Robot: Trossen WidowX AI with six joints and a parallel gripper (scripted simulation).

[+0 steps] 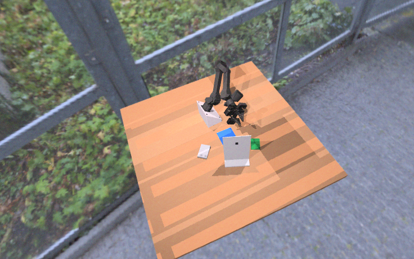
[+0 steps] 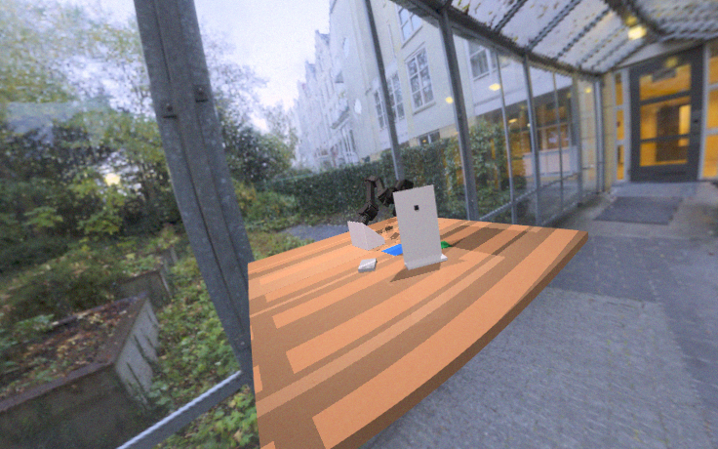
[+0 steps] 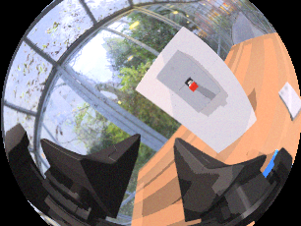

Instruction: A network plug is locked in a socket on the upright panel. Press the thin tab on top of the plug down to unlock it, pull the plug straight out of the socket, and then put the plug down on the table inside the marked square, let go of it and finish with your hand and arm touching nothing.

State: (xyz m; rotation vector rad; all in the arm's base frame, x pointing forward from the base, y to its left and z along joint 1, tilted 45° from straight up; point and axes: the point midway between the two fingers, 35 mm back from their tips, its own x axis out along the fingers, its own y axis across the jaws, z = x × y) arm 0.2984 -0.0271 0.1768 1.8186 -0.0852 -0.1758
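Note:
The white upright panel (image 1: pixel 236 152) (image 2: pixel 418 239) (image 3: pixel 223 135) stands on the table, its back to the top and exterior views. In the wrist view a grey socket block (image 3: pixel 169 76) is on its front. A small red part (image 3: pixel 193 86) shows at the dark opening, apparently on the plug; the tab cannot be made out. My gripper (image 1: pixel 241 122) (image 3: pixel 157 140) is partly open, with nothing between the fingers, in the air on the arm's side of the panel and apart from it. A blue patch (image 1: pixel 225 133) (image 2: pixel 392 250) (image 3: pixel 270 164) and a green square (image 1: pixel 255 144) (image 2: pixel 445 244) lie on the table.
A small white box (image 1: pixel 203 151) (image 2: pixel 367 265) (image 3: pixel 290 100) lies left of the panel in the top and exterior views. A white wedge block (image 1: pixel 211 119) (image 2: pixel 364 236) is at the arm's foot. The panel partly hides the blue patch.

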